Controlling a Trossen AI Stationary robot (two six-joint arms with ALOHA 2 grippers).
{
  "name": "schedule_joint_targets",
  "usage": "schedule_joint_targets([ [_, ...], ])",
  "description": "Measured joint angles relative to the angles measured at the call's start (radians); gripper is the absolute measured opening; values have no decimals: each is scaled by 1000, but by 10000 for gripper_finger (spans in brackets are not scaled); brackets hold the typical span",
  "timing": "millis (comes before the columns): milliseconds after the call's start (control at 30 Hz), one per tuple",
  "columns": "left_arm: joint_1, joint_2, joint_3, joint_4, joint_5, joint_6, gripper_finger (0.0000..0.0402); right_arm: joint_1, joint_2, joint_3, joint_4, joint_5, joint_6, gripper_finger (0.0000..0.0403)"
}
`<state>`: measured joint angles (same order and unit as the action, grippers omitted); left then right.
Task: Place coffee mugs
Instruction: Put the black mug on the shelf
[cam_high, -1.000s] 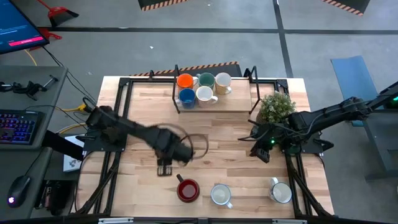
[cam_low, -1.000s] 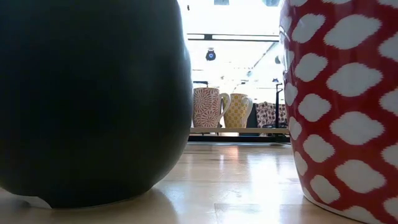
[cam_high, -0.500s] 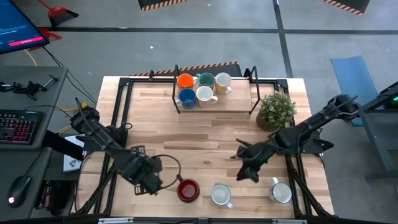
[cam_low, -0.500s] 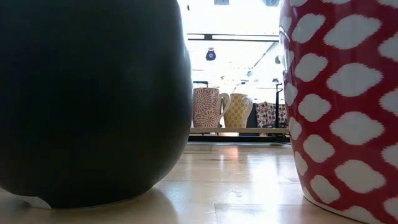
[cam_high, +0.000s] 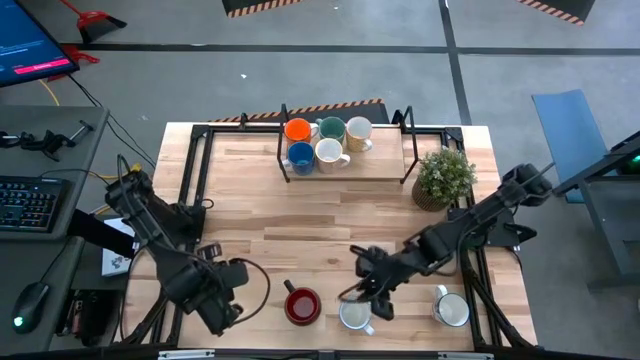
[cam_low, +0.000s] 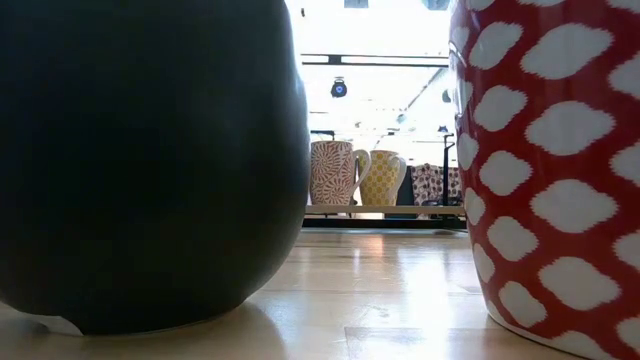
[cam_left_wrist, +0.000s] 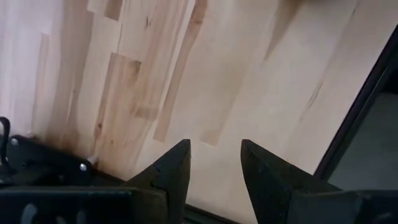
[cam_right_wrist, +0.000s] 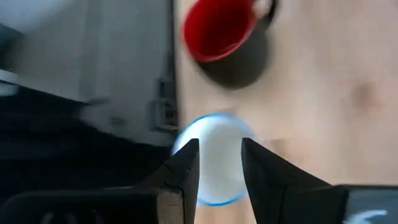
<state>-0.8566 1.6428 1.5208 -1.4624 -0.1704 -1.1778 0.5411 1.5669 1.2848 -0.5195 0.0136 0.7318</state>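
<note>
In the high view three mugs stand upright near the table's near edge: a dark red one (cam_high: 302, 305), a white one (cam_high: 355, 314) and a grey-white one (cam_high: 452, 308). Five more stand on the far tray (cam_high: 380, 165): orange (cam_high: 297, 129), teal-green (cam_high: 332, 128), cream (cam_high: 358, 132), blue (cam_high: 300, 155), white (cam_high: 328, 152). My right gripper (cam_high: 363, 293) hangs open above the near white mug (cam_right_wrist: 214, 171), its fingers well clear of the mug's mouth. The dark red mug (cam_right_wrist: 221, 28) stands beside it. My left gripper (cam_high: 220, 308) is open over bare wood (cam_left_wrist: 214, 149) at the near left.
A bushy potted plant (cam_high: 445, 175) stands at the right, beside the tray. Black frame rails (cam_high: 195, 180) run along the table's sides. The low view is filled by a dark mug (cam_low: 150, 160) and a red-and-white patterned mug (cam_low: 550, 160), with tray mugs (cam_low: 335, 172) far behind.
My left arm has drawn back from the table's middle toward the near left corner. My right arm has swung from the right edge toward the near edge, ending over the near white mug. No mug has moved.
</note>
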Motion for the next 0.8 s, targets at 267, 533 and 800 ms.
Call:
schedule_joint_targets([
  [267,-23,0,0,5,-107,-23,131,-1,219,466,-551,136,-95,99],
  [533,-22,0,0,5,-141,-17,131,4,375,601,-623,75,-186,104],
  [800,-24,1,0,-41,-140,-63,131,-45,383,584,-466,66,-190,161],
])
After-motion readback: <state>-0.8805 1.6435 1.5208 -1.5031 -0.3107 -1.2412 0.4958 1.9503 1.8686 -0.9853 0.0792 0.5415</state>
